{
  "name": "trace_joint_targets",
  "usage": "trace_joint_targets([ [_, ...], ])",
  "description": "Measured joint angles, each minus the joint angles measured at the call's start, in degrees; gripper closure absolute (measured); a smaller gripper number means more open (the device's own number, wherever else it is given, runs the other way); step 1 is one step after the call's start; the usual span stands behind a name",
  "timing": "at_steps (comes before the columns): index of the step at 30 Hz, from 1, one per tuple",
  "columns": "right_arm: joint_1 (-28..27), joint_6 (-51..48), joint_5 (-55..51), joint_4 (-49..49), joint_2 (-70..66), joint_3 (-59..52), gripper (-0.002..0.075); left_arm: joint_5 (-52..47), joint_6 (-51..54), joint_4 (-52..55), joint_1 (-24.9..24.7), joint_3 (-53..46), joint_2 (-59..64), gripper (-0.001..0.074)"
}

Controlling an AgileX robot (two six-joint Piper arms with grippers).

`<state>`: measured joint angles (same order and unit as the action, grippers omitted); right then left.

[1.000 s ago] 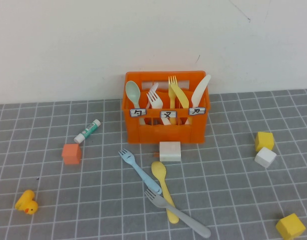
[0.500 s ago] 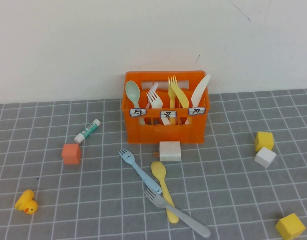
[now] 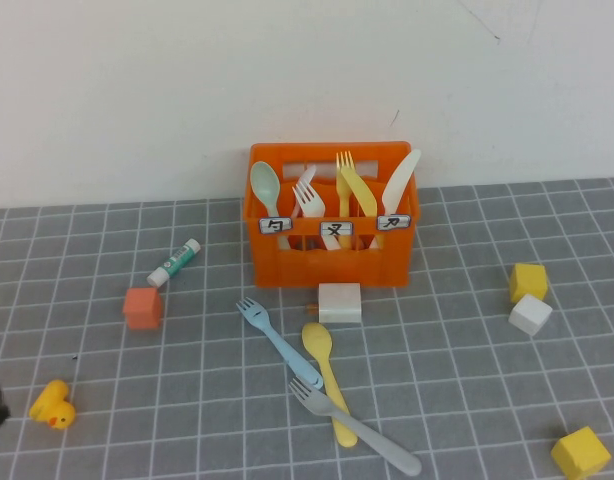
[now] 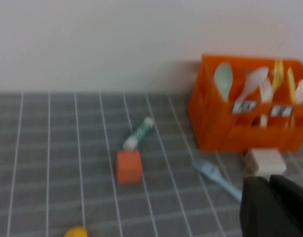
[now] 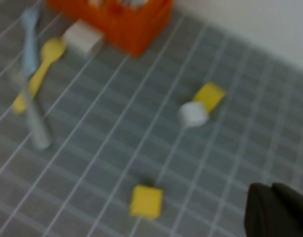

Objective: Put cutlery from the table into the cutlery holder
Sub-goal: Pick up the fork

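The cutlery lies on the bench (image 3: 467, 400) in front of the cutlery holder (image 3: 332, 262), three smooth plastic pieces in a loose overlapping cluster. The light-blue fork (image 3: 277, 340) lies diagonally, tines toward the holder. The yellow spoon (image 3: 327, 375) lies just beside it, bowl toward the holder. The long grey fork (image 3: 357, 425) crosses over the spoon's handle, and its tines touch the blue fork's handle end.

The bench is a flat grey surface with a grid of thin white lines. The holder is a bright orange slotted crate standing against the white wall, with three small white labels on its front. It contains a mint-green spoon (image 3: 265, 185), a white fork (image 3: 309, 200), a yellow fork (image 3: 345, 180) and a white knife (image 3: 402, 180), all upright.

A white rectangular block (image 3: 340, 301) stands between the holder and the cutlery. An orange cube (image 3: 143, 307) and a green-and-white tube (image 3: 175, 262) lie to the left, a yellow duck (image 3: 53, 405) near the left edge. Two yellow cubes (image 3: 528, 281) (image 3: 581, 452) and a white cube (image 3: 530, 314) lie to the right.

The left hand (image 4: 275, 207) is clenched and empty, near the bench's left edge. The right hand (image 5: 277, 212) is clenched and empty, above the right side.
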<state>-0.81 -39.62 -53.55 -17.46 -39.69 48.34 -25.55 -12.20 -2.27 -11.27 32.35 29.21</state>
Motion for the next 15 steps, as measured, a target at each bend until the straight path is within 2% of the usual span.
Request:
trace_joint_targets([
  [2, 0.3, -3.7, -2.7, -2.6, -5.8, 1.2, 0.0728, -2.0, -0.1, -0.5, 0.0, 0.0, 2.0, 0.0735],
  [5, 3.6, -8.9, -1.8, -6.3, -14.0, 1.6, 0.0728, -6.2, -0.1, -0.5, 0.0, 0.1, 5.1, 0.0735],
  [9, 12.7, -10.6, 1.7, -5.0, -25.0, 1.9, 0.0728, -11.2, -0.2, -0.5, 0.0, 0.1, 8.3, 0.0735],
  [15, 28.9, -4.7, 10.0, 1.3, -40.1, 3.8, 0.0727, -12.4, -0.2, -0.4, 0.0, 0.1, 9.8, 0.0735],
])
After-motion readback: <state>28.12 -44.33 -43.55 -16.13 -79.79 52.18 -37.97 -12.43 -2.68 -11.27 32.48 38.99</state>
